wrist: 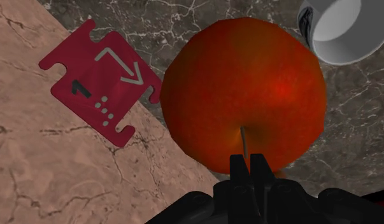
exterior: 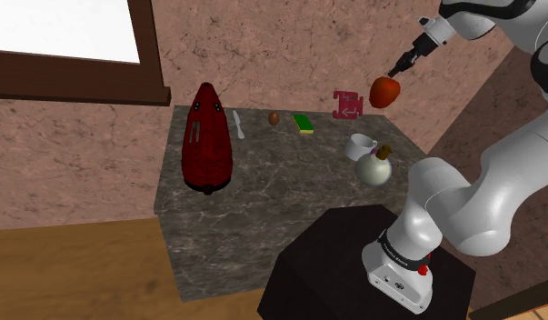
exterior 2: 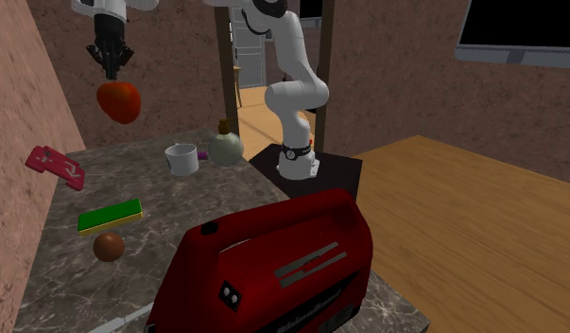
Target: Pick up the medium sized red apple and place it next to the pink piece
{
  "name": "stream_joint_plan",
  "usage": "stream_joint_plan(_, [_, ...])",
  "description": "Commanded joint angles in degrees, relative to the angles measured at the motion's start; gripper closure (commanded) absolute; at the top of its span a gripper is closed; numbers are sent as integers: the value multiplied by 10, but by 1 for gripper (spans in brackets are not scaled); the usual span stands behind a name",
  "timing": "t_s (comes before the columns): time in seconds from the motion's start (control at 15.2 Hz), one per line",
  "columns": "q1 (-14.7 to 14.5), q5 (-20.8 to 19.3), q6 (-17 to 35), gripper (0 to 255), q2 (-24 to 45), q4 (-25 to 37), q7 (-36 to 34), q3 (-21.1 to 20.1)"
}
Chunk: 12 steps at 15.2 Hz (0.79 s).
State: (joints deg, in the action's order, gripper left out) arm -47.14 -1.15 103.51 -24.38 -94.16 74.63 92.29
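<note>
**Q:** Where's the fruit?

**Me:** Red apple (exterior: pixel 384 92) aloft, well above the bench (exterior: pixel 263 209), hanging under my fingers (wrist: pixel 239 170). They are pinched together on the stalk end, nearly meeting (thin purchase by my reckoning, so no jerks).

**Q:** And the target?

**Me:** Pink piece (exterior: pixel 347 104) stands tilted against the wall (exterior: pixel 263 55) at the bench's back edge. In the shoulder view the apple sits just to its right and higher. White mug (exterior: pixel 361 145) stands nearer my stand, with a round corked flask (exterior: pixel 375 167) beside it.

**Q:** How do you mean to set it down?

**Me:** Slow, straight descent onto the bare bench between pink piece and mug, closer to the piece. Stay off the piece's edge on the way; a nudge could tip it flat. Lower until the apple's base rests on the bench, then part the fingers only a little and lift straight up. An apple rolls, I'd guess, so release with no sideways drift and check it doesn't wander toward the mug.
</note>
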Motion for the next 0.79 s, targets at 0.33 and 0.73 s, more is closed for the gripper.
stream_joint_plan(0.33, [15, -3, 52, 255, -5, -58, 12, -1])
stream_joint_plan(0.73, [14, -10, 94, 255, -12, -98, 20, 11])
